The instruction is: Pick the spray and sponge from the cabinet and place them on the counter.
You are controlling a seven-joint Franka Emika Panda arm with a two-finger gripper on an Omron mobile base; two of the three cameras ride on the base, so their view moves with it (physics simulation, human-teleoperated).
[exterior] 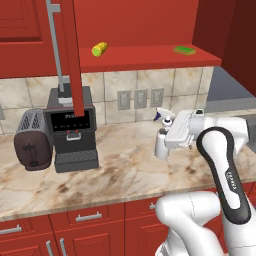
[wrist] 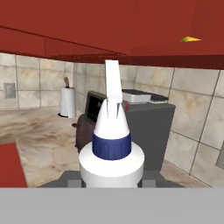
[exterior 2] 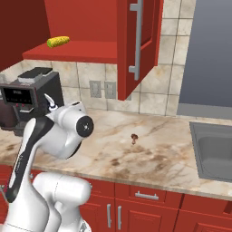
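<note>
Spray bottle [wrist: 111, 148] clamped upright in gripper [exterior: 167, 142] just above counter [exterior: 115, 175]; risks toppling if released before base settles flat; sponge [exterior: 184, 49] unretrieved on cabinet shelf [exterior: 150, 57].

We can read no text in these views. The dark band on the robot arm [exterior: 231, 181] carries a small pale marking, too blurred for us to make out. The coffee machine [exterior: 72, 131] has a dark display panel with faint light marks, and we cannot read those either.
</note>
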